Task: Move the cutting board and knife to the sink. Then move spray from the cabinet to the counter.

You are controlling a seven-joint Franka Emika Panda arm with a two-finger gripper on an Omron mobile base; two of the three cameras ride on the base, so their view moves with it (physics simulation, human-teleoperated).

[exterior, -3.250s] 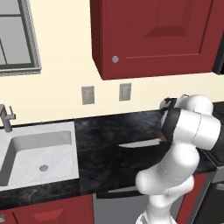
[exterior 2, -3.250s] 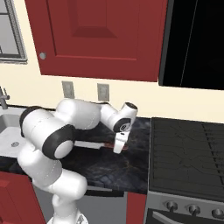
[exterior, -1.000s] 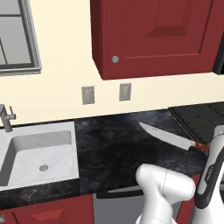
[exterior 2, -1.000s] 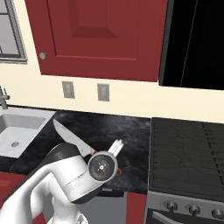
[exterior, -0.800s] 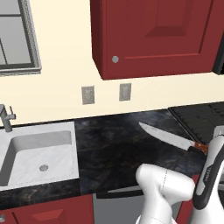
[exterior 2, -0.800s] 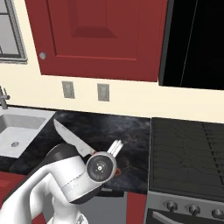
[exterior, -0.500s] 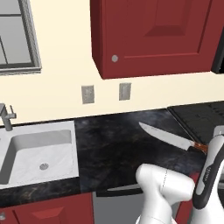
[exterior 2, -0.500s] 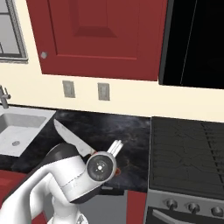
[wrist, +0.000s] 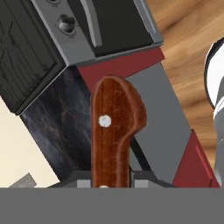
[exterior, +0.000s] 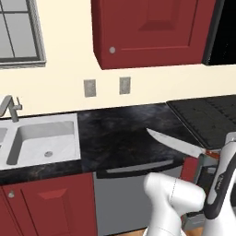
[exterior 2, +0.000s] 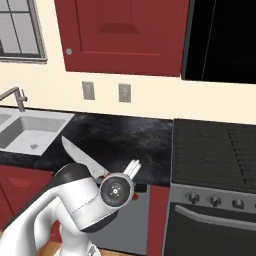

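Note:
The knife (exterior: 171, 141) hangs in the air over the front edge of the black counter (exterior: 115, 133), silver blade pointing left toward the white sink (exterior: 44, 138). In the hand view my gripper (wrist: 111, 181) is shut on its reddish-brown handle (wrist: 114, 127), which rises between the fingertips. From the right base view the blade (exterior 2: 79, 157) sticks out up-left from behind my arm, over the counter (exterior 2: 130, 137), and the sink (exterior 2: 30, 131) lies at the far left. The cutting board, the spray and the open-front cabinet are out of view.
A black stove (exterior 2: 215, 150) adjoins the counter on the right. A grey faucet (exterior: 9, 107) stands behind the sink. A red wall cabinet with a knobbed door (exterior: 147, 27) hangs above the counter. Red base cabinets (exterior: 50, 203) and a grey dishwasher front (exterior: 122, 193) stand below.
Some three seconds ago my hand was low over the counter; the arm has since drawn back toward the base, carrying the knife up. Over the last second my base has moved.

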